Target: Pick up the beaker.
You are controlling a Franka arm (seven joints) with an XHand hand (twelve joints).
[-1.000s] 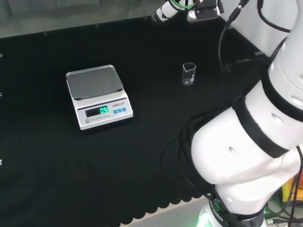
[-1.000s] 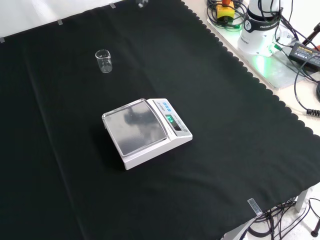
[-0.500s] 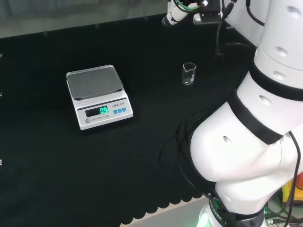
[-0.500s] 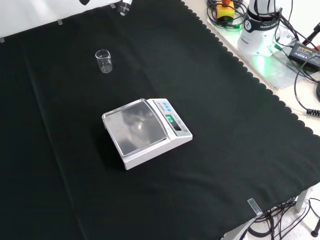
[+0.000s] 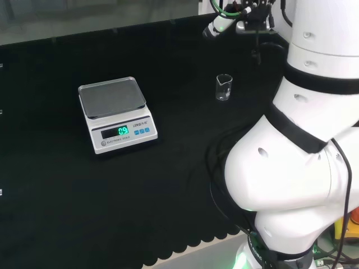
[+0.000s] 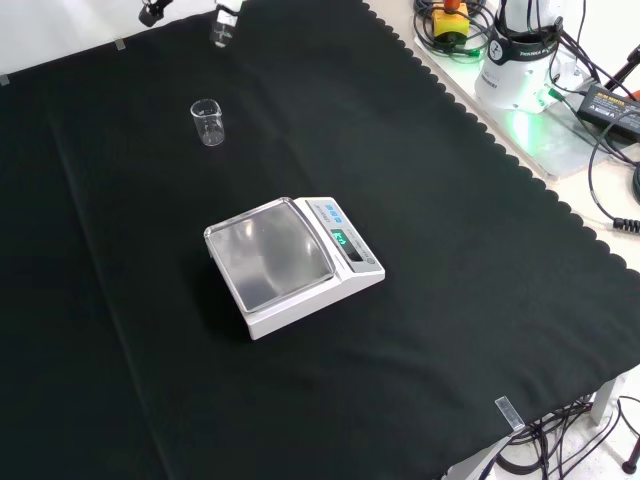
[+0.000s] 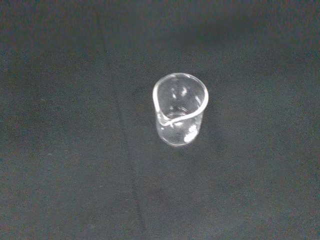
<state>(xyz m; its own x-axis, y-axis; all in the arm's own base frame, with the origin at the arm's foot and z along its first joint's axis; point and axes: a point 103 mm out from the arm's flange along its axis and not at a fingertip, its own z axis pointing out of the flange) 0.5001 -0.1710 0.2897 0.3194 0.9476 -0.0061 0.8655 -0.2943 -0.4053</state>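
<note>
At the front view's top edge, hand point(image 6: 224, 24) now nearer the beaker point(image 6: 208, 122) than a second ago — hand empty; beaker upright on worktop point(image 6: 450, 300), untouched — approach under way.

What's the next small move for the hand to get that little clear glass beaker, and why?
Probably lower the hand toward the small clear glass beaker. The beaker stands upright and apart on the black cloth, well clear of the white scale with a steel pan, and the hand is above it, not touching.
</note>
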